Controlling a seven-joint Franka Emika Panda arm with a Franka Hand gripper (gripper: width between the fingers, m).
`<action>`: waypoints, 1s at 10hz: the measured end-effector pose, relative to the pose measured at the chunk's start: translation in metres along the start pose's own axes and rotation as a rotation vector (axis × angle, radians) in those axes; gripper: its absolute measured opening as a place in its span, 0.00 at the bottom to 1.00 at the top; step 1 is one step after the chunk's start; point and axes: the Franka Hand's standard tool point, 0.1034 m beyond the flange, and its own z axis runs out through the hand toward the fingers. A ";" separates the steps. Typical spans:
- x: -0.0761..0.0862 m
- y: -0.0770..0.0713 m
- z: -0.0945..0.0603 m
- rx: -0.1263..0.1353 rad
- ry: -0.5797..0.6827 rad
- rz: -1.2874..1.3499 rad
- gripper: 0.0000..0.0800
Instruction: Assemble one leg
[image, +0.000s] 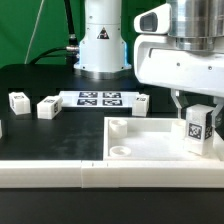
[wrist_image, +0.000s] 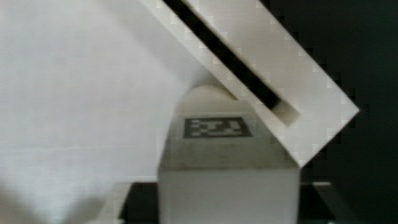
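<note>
We see a black-and-white square marker tag (wrist_image: 217, 126) on the small white plastic rectangular leg (image: 197, 132). It's upright, clamped between the fingers of the two-finger gripper (image: 197, 116).

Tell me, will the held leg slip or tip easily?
The leg looks like rigid plastic, so probably stiff and light. Its smooth faces might slip in the end effector. Taller than wide, it could tip when pushed.

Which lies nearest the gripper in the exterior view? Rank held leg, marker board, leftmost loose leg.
1. Held leg, in the gripper, exterior view's right.
2. Marker board, mid-table.
3. Leftmost loose leg, exterior view's far left.
</note>
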 end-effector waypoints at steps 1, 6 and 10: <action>0.000 0.000 0.000 0.005 -0.007 0.138 0.36; 0.001 0.001 0.001 0.012 -0.035 0.699 0.37; 0.000 0.001 0.001 0.012 -0.038 0.751 0.38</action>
